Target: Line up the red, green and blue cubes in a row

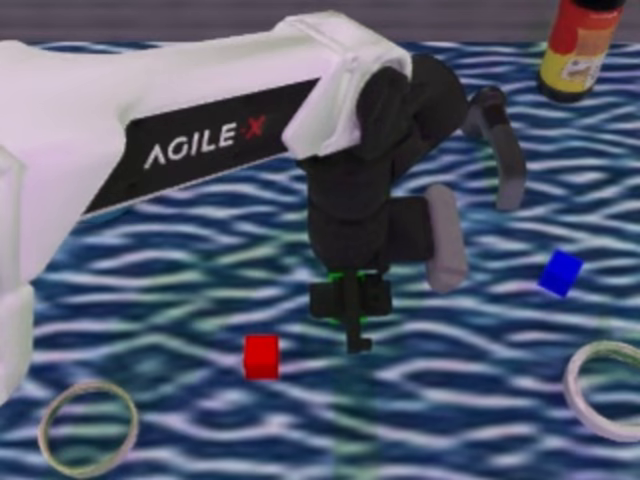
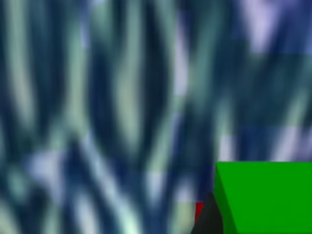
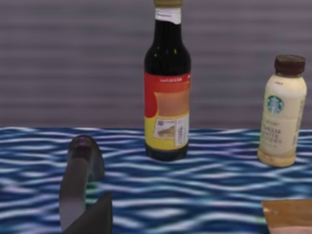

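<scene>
The wave-patterned desk [image 1: 150,300] carries everything. My left arm reaches over its middle, its pincer [image 1: 350,300] closed on the green cube [image 2: 265,197], almost hidden from above. The red cube [image 1: 262,356] lies left, the blue cube [image 1: 560,273] right. My right pincer is only partly seen.

A green cube [image 2: 265,197] fills one corner, close over the table [image 2: 107,112] with its blue wavy pattern, with a dark fingertip [image 2: 207,219] and a red sliver [image 2: 198,210] beside it.
</scene>
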You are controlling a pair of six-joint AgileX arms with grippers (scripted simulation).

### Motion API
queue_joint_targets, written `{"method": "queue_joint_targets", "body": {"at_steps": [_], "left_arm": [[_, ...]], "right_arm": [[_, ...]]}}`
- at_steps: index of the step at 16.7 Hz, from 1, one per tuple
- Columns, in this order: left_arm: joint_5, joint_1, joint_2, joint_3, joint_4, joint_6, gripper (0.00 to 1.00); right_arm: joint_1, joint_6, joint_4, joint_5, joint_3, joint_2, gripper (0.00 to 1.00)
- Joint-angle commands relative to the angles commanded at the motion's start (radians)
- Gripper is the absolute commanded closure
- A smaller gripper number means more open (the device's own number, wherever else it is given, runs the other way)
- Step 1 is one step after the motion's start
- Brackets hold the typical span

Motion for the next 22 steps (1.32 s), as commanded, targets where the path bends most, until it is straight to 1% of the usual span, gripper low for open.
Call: {"method": "queue_joint_targets", "body": {"at_steps": [4,10,14,22], "left_arm": [[0.000,0.004,0.008,-0.032,0.043,-0.002,1.00],[0.001,0.001,0.073,-0.155,0.231,0.000,1.00],[0.001,0.000,0.078,-0.164,0.242,0.001,1.00],[0.001,0.000,0.078,-0.164,0.242,0.001,0.40]], "right_arm": [[0.000,0.000,0.000,0.000,0.000,0.000,0.00],[0.000,0.000,0.000,0.000,0.000,0.000,0.00],[0.000,0.000,0.000,0.000,0.000,0.000,0.00],[0.000,0.000,0.000,0.000,0.000,0.000,0.00]]}}
